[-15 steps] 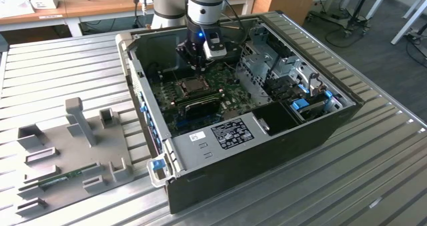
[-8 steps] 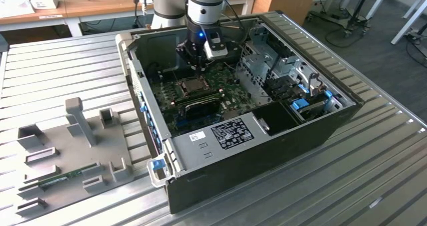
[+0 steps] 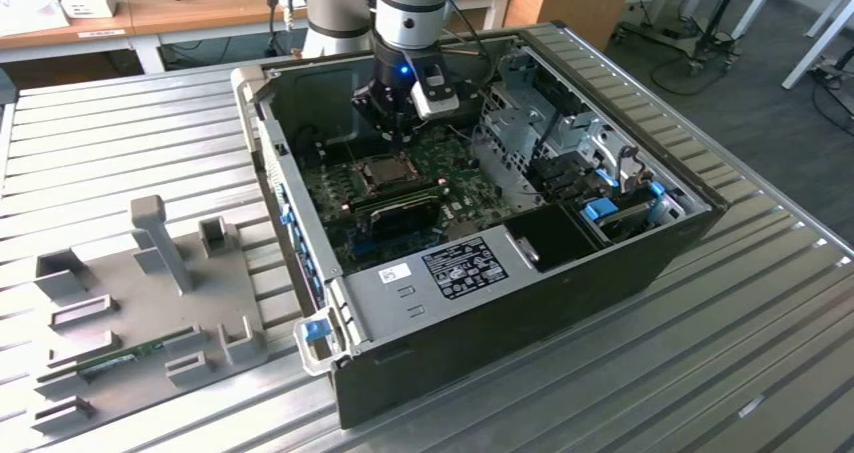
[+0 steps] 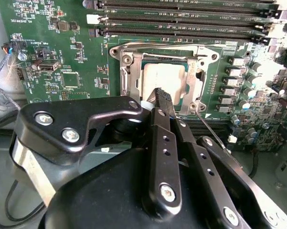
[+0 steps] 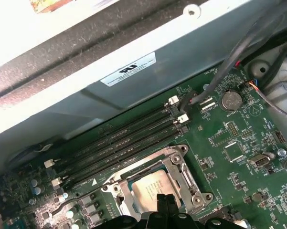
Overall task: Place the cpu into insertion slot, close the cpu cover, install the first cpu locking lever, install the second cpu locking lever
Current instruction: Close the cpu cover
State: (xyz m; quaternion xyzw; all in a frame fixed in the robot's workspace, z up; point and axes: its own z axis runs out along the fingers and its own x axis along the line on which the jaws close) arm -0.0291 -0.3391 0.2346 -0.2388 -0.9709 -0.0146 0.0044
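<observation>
So the open pc case (image 3: 667,243) sits on a ribbed metal table (image 3: 120,123), with a grey fixture tray (image 3: 147,303) toward the exterior view's left, wooden desks (image 3: 200,8) at the far side and dark floor (image 3: 761,83) toward the exterior view's right. I can see at least 3 labels, a white label (image 5: 129,69) on the case wall next to the long memory slots (image 5: 119,143), and a black label (image 3: 463,270) and a small white one on the near inner panel. The gripper (image 3: 398,128) (image 4: 160,94) (image 5: 166,202) is down inside the case with its fingers pinched together on nothing I can see, tips right at the edge of the cpu (image 4: 164,76) (image 5: 150,188), which sits in the insertion slot (image 4: 196,75) with the cpu cover (image 4: 129,76) (image 5: 181,167) lying flat around it.
</observation>
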